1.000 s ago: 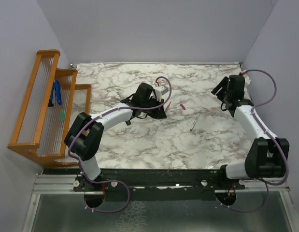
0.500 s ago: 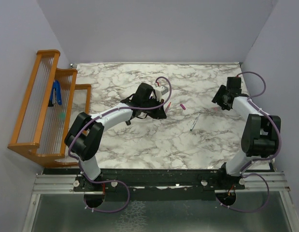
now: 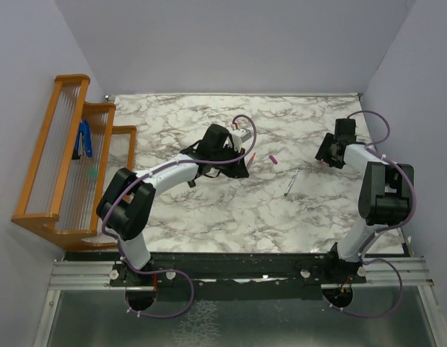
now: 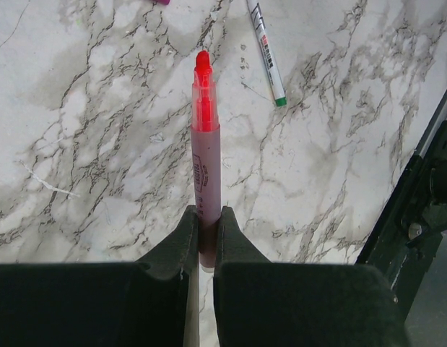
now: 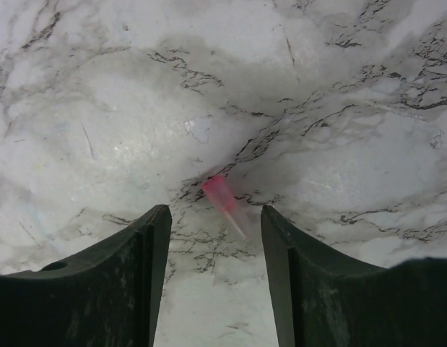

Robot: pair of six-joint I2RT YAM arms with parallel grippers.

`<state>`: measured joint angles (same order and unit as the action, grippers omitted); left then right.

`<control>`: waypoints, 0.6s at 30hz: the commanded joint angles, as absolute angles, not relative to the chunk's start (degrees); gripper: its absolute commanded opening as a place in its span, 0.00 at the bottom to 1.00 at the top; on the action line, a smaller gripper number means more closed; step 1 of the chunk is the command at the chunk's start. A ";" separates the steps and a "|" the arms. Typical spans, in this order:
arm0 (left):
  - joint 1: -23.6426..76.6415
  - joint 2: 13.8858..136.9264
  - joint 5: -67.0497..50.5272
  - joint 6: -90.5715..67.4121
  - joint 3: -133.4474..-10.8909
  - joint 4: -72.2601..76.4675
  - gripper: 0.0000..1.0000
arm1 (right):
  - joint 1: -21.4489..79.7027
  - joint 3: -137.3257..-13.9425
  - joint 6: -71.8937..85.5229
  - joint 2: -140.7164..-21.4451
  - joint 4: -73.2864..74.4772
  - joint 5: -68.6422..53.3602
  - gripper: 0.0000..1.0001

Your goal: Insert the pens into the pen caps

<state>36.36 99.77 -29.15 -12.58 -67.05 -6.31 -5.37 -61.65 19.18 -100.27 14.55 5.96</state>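
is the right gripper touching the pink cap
Apart. Right wrist view: the pink cap lies between the open fingers of the right gripper, marble showing on both sides.

Premises were a robotics test cell, not a home or shop. A left arm (image 3: 169, 172) and a right arm (image 3: 385, 191) were bolted to an aluminium rail (image 3: 79, 273) at 6 o'clock. Plain lilac panels (image 3: 230, 43) enclosed the marble-patterned table (image 3: 209, 210) from 9 through 12 to 3 o'clock. A wooden rack (image 3: 71, 78) stood at 9 o'clock. Purple cabling (image 3: 245, 123) ran along both arms
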 commanded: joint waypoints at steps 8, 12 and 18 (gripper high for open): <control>36.10 99.40 -29.63 -11.73 -66.86 -7.76 0.00 | -6.77 -60.69 18.87 -104.66 9.98 6.19 0.53; 36.12 99.53 -29.62 -11.84 -66.77 -7.82 0.00 | -6.72 -59.27 19.03 -104.47 9.19 5.89 0.49; 36.12 99.37 -29.40 -11.70 -66.82 -7.92 0.00 | -6.74 -58.58 19.01 -105.12 9.33 5.71 0.42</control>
<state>36.36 99.77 -29.15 -12.51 -67.05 -7.05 -6.46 -60.10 19.00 -103.74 8.56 6.59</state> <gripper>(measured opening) 0.049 0.429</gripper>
